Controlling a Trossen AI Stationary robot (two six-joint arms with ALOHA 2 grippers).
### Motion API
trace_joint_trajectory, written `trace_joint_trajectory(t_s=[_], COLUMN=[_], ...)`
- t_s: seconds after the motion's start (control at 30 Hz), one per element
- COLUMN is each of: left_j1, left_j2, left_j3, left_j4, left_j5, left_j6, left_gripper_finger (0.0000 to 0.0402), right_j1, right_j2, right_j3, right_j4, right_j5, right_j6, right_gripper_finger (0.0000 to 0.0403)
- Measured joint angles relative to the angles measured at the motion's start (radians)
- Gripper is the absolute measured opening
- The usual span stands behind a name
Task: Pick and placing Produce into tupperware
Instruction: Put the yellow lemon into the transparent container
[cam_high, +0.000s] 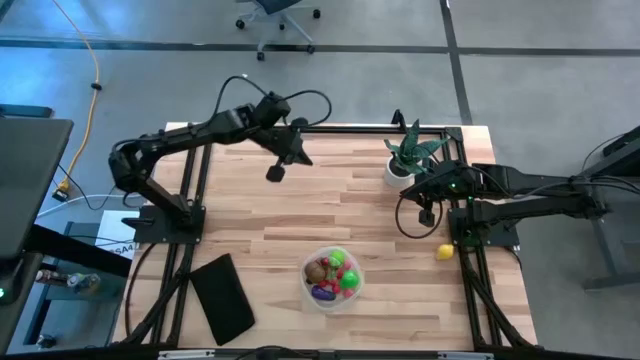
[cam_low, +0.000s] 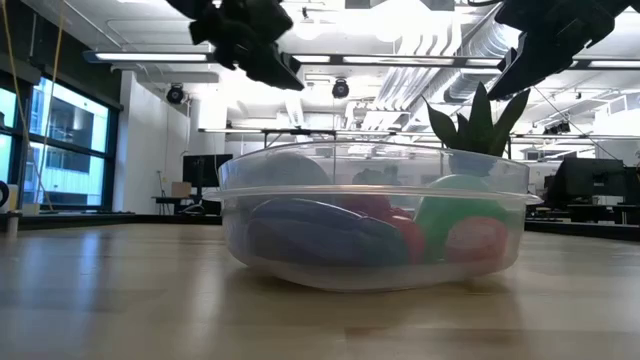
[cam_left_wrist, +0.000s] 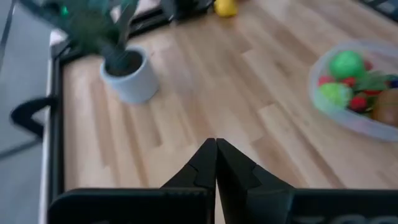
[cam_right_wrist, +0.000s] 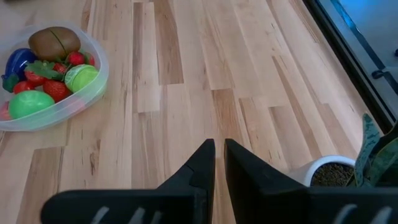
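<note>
My left gripper (cam_high: 276, 173) and right gripper (cam_high: 426, 216) hung clenched, empty, above the table, the tupperware (cam_high: 333, 301) at lower centre, a yellow piece (cam_high: 445, 252) outside it.

Bright, even overhead light, ceiling strip lights (cam_low: 150, 57) glaring in the low view, left wrist view blurred

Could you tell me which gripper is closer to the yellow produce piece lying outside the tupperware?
The right gripper is nearer, just beside the yellow piece at the table's right edge. The left gripper hangs far across the table.

Potted plant (cam_high: 408, 158), black rectangle (cam_high: 222, 297), table (cam_high: 320, 215)
</note>
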Motion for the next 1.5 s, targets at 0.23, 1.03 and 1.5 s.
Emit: trace_joint_trajectory(t_s=[0.23, 1.03, 1.5], left_j1=[-0.001, -0.066, -0.066], left_j2=[-0.099, -0.117, -0.117], left_j3=[-0.137, -0.151, -0.151], left_j4=[0.17, 0.189, 0.118], left_j5=[0.194, 0.31, 0.31], left_j6=[0.0, 0.009, 0.054], left_gripper_finger=[0.0001, 0.0005, 0.0005], right_j1=[0.0, 0.0, -0.002], right_j2=[0.0, 0.0, 0.001], right_j3=[0.0, 0.0, 0.0], right_j4=[0.0, 0.022, 0.245], right_j5=[0.039, 0.166, 0.226], right_j6=[0.0, 0.257, 0.55], right_gripper_finger=[0.0026, 0.0026, 0.0026])
